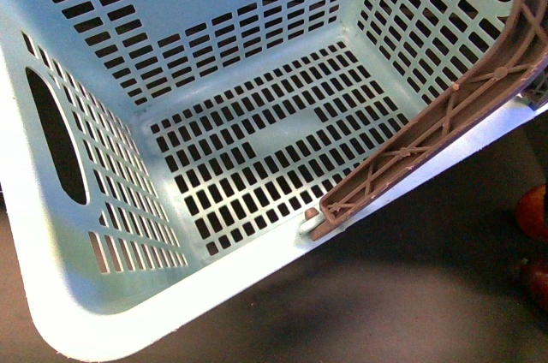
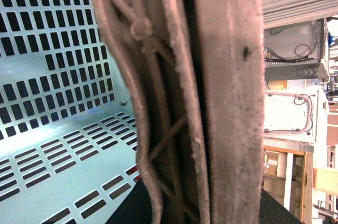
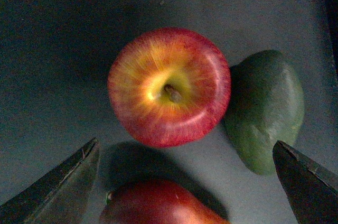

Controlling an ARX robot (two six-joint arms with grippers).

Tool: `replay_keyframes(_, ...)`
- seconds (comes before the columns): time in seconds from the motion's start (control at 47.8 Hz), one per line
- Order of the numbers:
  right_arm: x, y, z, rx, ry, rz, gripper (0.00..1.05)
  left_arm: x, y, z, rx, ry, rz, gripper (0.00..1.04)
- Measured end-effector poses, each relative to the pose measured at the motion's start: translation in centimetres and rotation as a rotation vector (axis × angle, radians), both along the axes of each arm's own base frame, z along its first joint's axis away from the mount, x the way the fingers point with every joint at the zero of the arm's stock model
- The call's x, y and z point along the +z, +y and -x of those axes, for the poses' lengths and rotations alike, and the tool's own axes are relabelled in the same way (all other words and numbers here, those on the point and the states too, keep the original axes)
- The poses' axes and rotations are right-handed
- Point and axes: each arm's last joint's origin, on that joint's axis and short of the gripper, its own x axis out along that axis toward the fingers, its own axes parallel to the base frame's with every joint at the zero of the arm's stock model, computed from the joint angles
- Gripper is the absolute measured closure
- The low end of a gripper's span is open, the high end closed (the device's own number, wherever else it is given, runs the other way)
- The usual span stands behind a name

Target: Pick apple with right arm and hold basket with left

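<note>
Filling the front view: 1 basket (image 1: 77,294), mint-green, tipped at an angle and holding 0 items, presumably raised by its handle so it stays steady and open for loading. Showing on it are 1 brown latticed handle (image 1: 428,136) and 1 oval hand hole (image 1: 56,136). At the right edge, on the dark table (image 1: 411,294), are 2 reddish fruit, cut off by the frame. Neither arm shows.

Left wrist view: 1 handle (image 2: 158,102) stands pressed close to the lens, with the basket's slotted wall (image 2: 47,49) beside it. The left gripper's fingers cannot be made out, so its grip cannot be told.

Right wrist view: 3 fruit on the table (image 3: 63,49).
- 1 apple (image 3: 169,86), red with a yellow blush, stem up.
- 1 green fruit (image 3: 266,110), touching the apple.
- 1 darker red fruit (image 3: 158,203), just beside it.

The right gripper (image 3: 185,152) hangs above with 2 fingertips (image 3: 58,187) spread wide, holding nothing; this reads as lining up to straddle the apple.
</note>
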Motion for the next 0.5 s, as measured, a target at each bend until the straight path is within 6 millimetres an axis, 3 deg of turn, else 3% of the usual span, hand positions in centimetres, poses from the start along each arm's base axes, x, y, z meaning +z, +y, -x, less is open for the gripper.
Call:
replay_keyframes(0.355, -1.4, -0.6, -4.7, 0.001, 0.008, 0.022, 0.09, 0.0, 0.0, 0.0, 0.0, 0.0, 0.0, 0.88)
replay_keyframes(0.502, -1.9, -0.7, -5.4, -0.002, 0.022, 0.023, 0.09, 0.0, 0.0, 0.0, 0.0, 0.0, 0.0, 0.88)
